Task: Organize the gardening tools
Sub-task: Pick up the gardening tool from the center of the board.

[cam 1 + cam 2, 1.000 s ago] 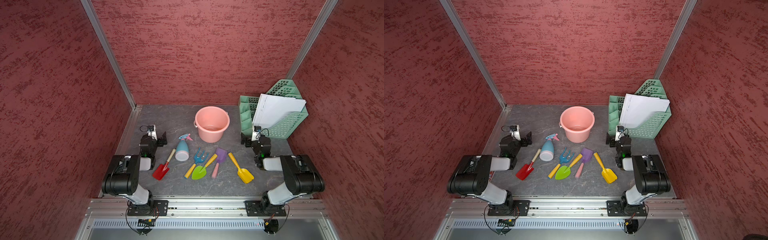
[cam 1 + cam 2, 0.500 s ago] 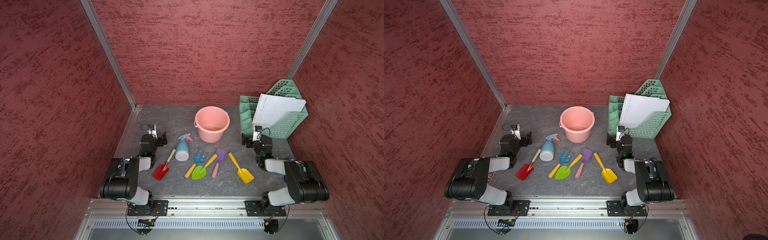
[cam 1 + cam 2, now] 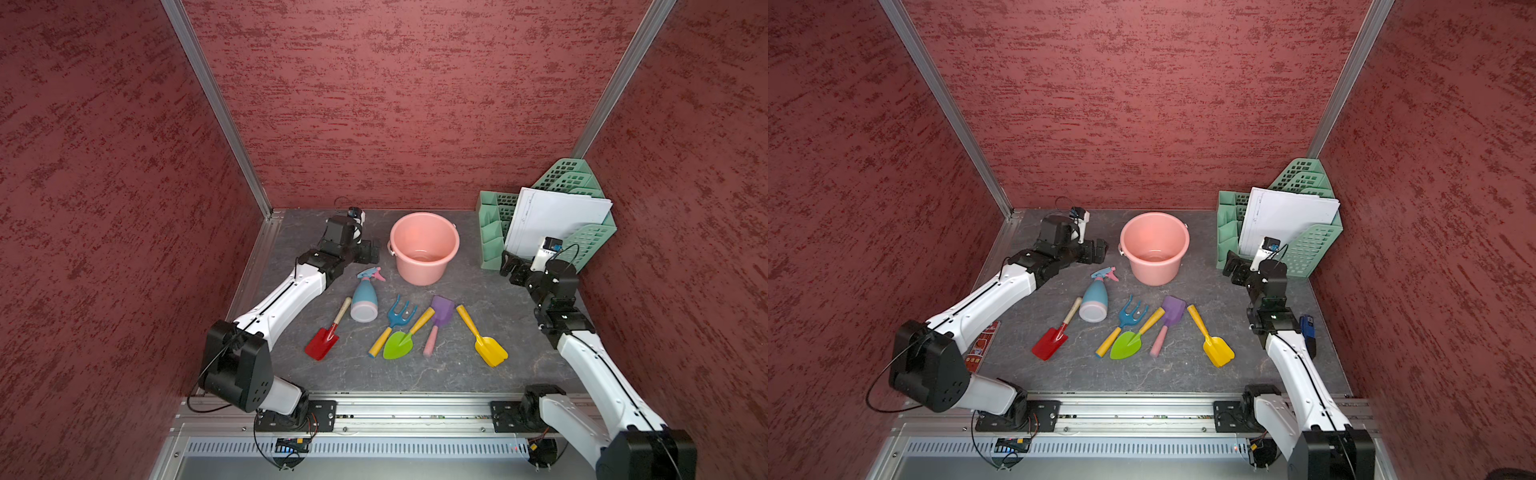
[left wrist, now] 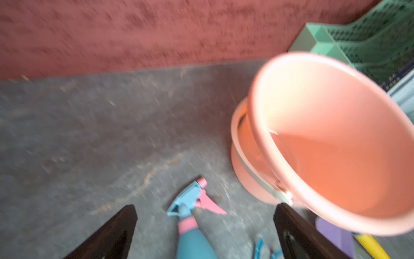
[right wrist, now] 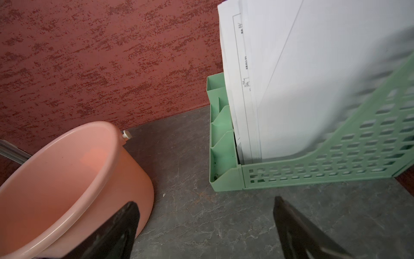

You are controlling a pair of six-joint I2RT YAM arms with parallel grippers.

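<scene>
Your tools lie in a loose row mid-desk: a red trowel [image 3: 322,340], a spray bottle [image 3: 364,300] on its side, a blue fork [image 3: 395,320], a green trowel [image 3: 399,344], a purple spade [image 3: 439,316] and a yellow scoop [image 3: 488,347], all glossy plastic. The desk [image 3: 415,374] is dark grey and stone-veined, closed in by rough red walls [image 3: 415,104]. Behind the row stands a smooth pink bucket [image 3: 419,272], and to its right a green mesh rack [image 3: 590,245] holds white papers [image 3: 557,220]. Your left gripper [image 3: 368,255] hangs beside the bucket and your right gripper [image 3: 509,266] near the rack. Both have their jaws apart, holding nothing.
</scene>
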